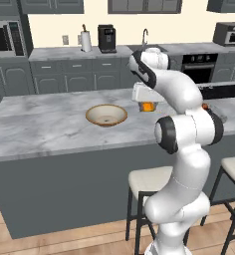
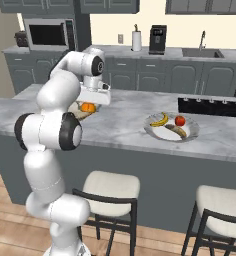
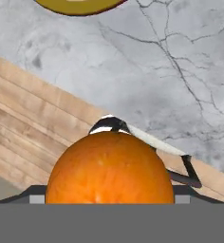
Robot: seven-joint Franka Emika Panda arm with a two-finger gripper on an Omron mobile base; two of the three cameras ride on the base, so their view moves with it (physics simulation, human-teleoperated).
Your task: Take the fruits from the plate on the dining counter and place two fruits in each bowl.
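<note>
My gripper hangs above the dining counter and is shut on a round orange, the jaws standing wide around it. The hand view has the orange close at the bottom, between the fingertips. A tan bowl with a cream inside sits on the marble just left of the gripper; its edge shows at the hand view's top. In the right base view the orange is under the hand. To the right lies the plate with a yellow banana, a red fruit and a darker curved piece.
Stools stand along the counter's near side, under its edge. A dark cooktop lies on the counter behind the plate. My own arm hides part of the marble left of the orange. The wall counter with the sink runs behind.
</note>
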